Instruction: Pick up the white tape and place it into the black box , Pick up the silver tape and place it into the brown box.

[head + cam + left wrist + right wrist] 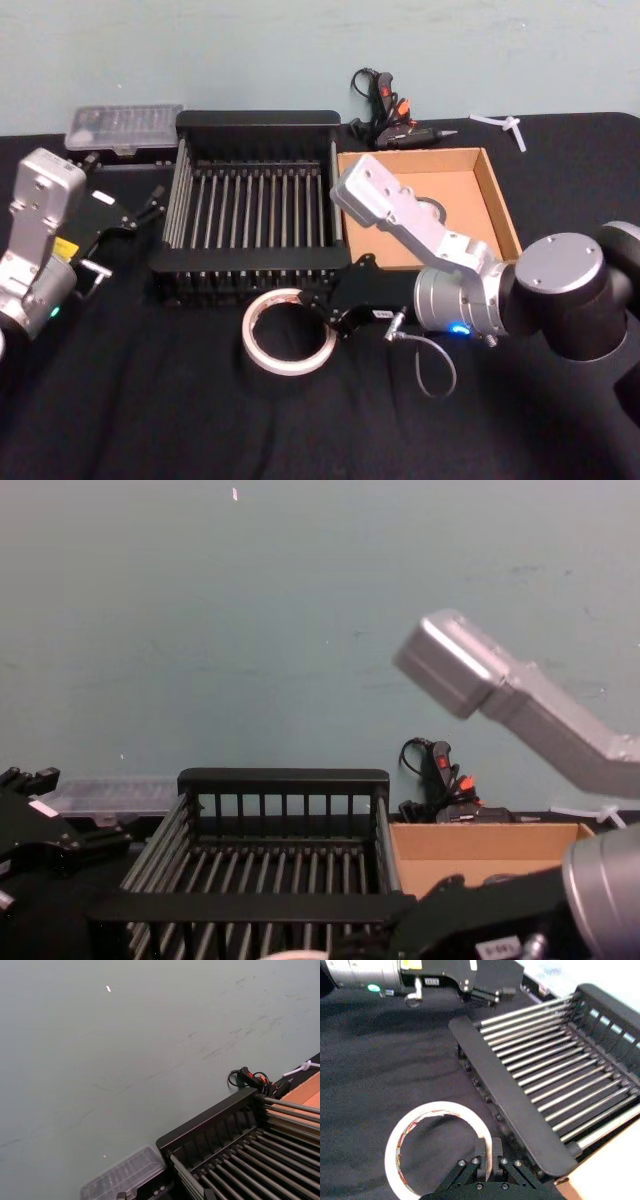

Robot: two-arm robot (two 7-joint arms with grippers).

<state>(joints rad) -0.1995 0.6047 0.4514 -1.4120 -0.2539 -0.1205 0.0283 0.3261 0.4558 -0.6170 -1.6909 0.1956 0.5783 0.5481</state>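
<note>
the black box sits mid-desk with the brown box tight against its right wall, no gap between. the white tape is held just off the black box's near rim, the right gripper clamped on it. open desk toward the near edge.

You have the black box at the centre of the head view, with the brown box touching its right side. The white tape is held off the table just below the black box's near rim, lower centre of frame. The right gripper sits at the tape's right edge, its fingers closed over the band. The left gripper hangs at the black box's left side. A clear case lies upper left, behind the black box; a glue gun lies behind the brown box.
</note>
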